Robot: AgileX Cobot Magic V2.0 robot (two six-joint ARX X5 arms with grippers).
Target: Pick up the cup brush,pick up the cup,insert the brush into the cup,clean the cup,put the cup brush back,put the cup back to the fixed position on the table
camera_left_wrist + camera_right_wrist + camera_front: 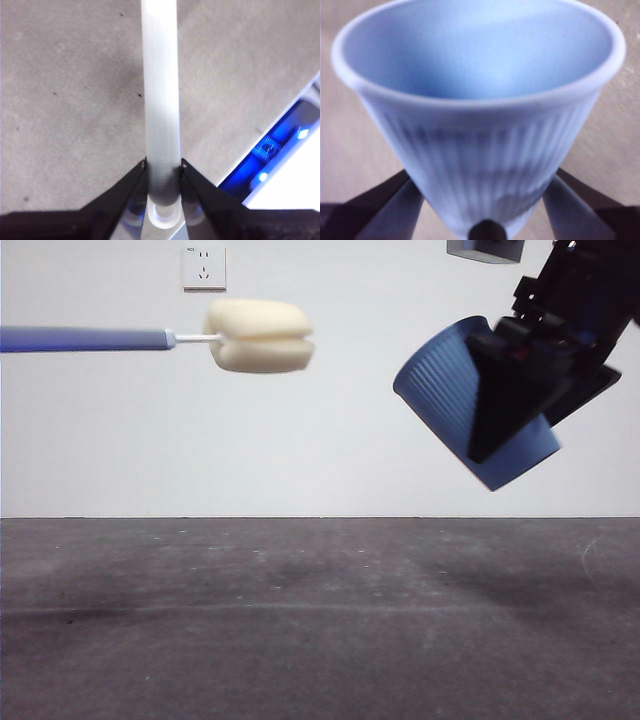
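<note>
The cup brush (200, 338) hangs level high above the table (320, 620), its blue handle entering from the left edge and its cream sponge head (260, 335) pointing right. My left gripper (162, 167) is shut on the brush handle (160, 90); this gripper is out of the front view. The blue ribbed cup (450, 390) is held in the air at the upper right, tilted with its mouth facing left toward the sponge, a gap between them. My right gripper (515, 390) is shut on the cup (480, 140), jaws on either side of its lower body.
A white wall socket (204, 267) sits on the back wall. A grey object (485, 249) shows at the top edge. In the left wrist view, a blue-lit part (280, 150) lies beyond the table's edge.
</note>
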